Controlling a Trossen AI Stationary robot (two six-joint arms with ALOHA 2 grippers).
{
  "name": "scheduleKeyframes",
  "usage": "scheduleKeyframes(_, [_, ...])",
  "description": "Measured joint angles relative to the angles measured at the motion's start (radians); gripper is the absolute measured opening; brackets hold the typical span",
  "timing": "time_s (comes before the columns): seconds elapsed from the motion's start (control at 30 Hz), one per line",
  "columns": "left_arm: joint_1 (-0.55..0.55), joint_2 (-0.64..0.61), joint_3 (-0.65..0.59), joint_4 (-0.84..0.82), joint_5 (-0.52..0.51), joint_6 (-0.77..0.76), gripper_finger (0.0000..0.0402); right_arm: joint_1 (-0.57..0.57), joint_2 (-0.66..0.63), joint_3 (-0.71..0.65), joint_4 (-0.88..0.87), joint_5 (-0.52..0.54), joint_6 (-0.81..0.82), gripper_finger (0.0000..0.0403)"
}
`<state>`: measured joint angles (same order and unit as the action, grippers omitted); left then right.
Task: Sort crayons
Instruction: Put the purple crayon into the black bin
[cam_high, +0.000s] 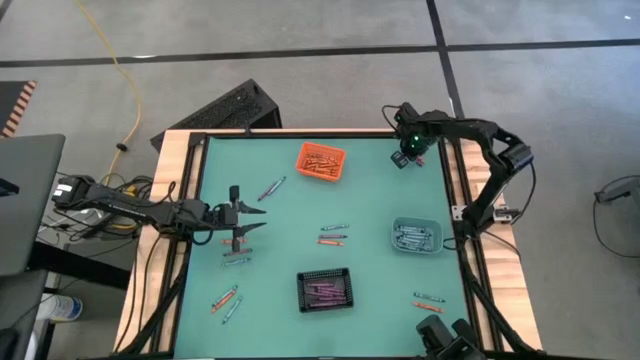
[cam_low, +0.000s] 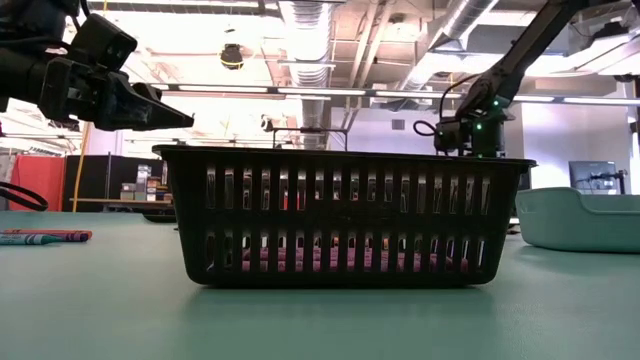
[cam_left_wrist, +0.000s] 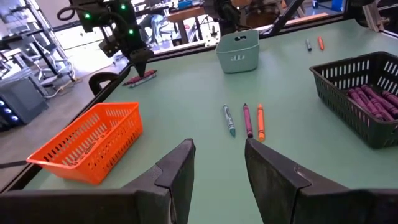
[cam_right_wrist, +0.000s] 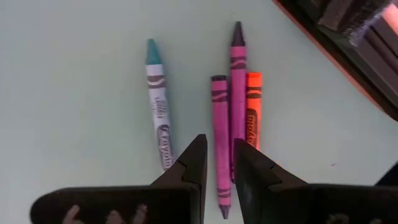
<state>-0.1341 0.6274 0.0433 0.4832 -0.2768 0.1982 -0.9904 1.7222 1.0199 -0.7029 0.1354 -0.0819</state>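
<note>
Crayons lie scattered on the green table (cam_high: 290, 220). My right gripper (cam_right_wrist: 219, 167) hangs at the far right corner (cam_high: 405, 152), pointing down, open by a narrow gap. Just below it lie a blue crayon (cam_right_wrist: 158, 109), two purple crayons (cam_right_wrist: 236, 68) and an orange one (cam_right_wrist: 252, 109). One purple crayon (cam_right_wrist: 219, 118) runs along the gap between the fingers; it lies flat on the table. My left gripper (cam_left_wrist: 219, 158) is open and holds nothing, level above the table's left side (cam_high: 250, 215).
An orange bin (cam_high: 320, 162) stands at the far middle, a teal bin (cam_high: 416, 235) at the right and a black bin (cam_high: 325, 290) with purple crayons at the near middle. Three crayons (cam_left_wrist: 245, 121) lie mid-table. More lie at the left (cam_high: 226, 300) and near right (cam_high: 428, 298).
</note>
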Motion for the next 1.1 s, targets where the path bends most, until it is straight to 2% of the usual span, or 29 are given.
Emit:
scheduleKeyframes(0.83, [0.0, 0.0, 0.0, -0.001, 0.0, -0.001, 0.0132, 0.014, 0.001, -0.01, 0.002, -0.026, 0.008, 0.0071])
scheduleKeyframes(1.03, [0.0, 0.0, 0.0, -0.001, 0.0, -0.001, 0.0132, 0.029, 0.022, -0.009, 0.001, -0.159, -0.011, 0.0071])
scheduleKeyframes(1.1, [0.0, 0.0, 0.0, -0.001, 0.0, -0.001, 0.0132, 0.038, 0.021, -0.002, 0.003, -0.151, -0.015, 0.0071])
